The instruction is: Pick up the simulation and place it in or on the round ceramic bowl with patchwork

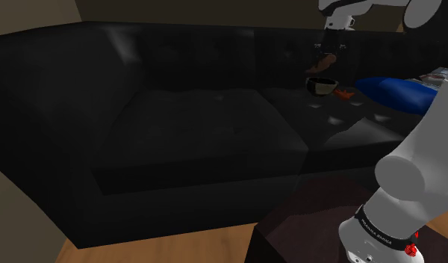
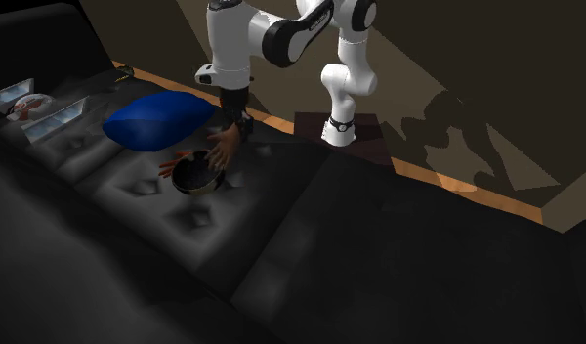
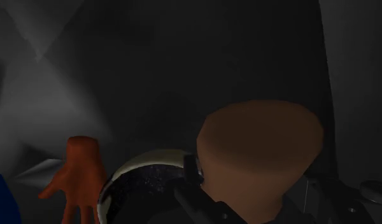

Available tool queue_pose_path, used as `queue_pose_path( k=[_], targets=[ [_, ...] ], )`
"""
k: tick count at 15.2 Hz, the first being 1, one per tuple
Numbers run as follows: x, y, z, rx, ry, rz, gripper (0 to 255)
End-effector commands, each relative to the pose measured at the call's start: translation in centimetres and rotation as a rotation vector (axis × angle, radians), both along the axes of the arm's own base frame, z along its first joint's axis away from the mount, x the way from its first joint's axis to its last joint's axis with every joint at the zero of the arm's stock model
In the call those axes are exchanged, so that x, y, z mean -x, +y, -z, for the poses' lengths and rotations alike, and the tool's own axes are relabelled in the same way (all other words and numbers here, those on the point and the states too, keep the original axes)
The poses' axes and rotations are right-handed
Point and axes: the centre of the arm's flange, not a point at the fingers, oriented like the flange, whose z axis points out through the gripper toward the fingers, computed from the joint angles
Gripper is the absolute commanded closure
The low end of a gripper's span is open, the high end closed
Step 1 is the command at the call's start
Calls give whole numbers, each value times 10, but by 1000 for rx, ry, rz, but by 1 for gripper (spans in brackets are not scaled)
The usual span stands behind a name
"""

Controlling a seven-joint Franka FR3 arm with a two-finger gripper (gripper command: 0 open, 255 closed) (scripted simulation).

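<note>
My black gripper (image 2: 230,131) is shut on a tan, hand-shaped model (image 2: 221,152), which hangs fingers-down just above a round dark bowl with a pale rim (image 2: 195,179) on the black sofa seat. In the shoulder view the gripper (image 1: 328,52) holds the tan hand (image 1: 325,62) over the bowl (image 1: 322,85). The wrist view looks onto the tan hand's broad wrist end (image 3: 260,149), with the bowl (image 3: 140,170) beneath it. A second, orange hand model (image 3: 78,177) lies flat on the cushion beside the bowl (image 2: 174,164).
A blue cushion (image 2: 156,119) lies on the sofa close behind the bowl. Flat pale items (image 2: 32,106) rest at the sofa's far end. The tufted black sofa seat (image 1: 200,119) stretches wide toward the shoulder view's left. My stand (image 2: 340,132) sits on the wooden floor.
</note>
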Motion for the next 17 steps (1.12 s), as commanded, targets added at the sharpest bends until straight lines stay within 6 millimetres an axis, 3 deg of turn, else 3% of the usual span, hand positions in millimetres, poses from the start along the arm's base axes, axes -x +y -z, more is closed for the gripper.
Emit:
queue_pose_path(
  k=[1, 7, 17],
  targets=[
    [-3, -25, -2, 1, 0, -2, 255],
    [-10, -110, -3, 1, 0, -2, 255],
    [-10, -110, 50, 1, 0, -2, 255]
  ],
)
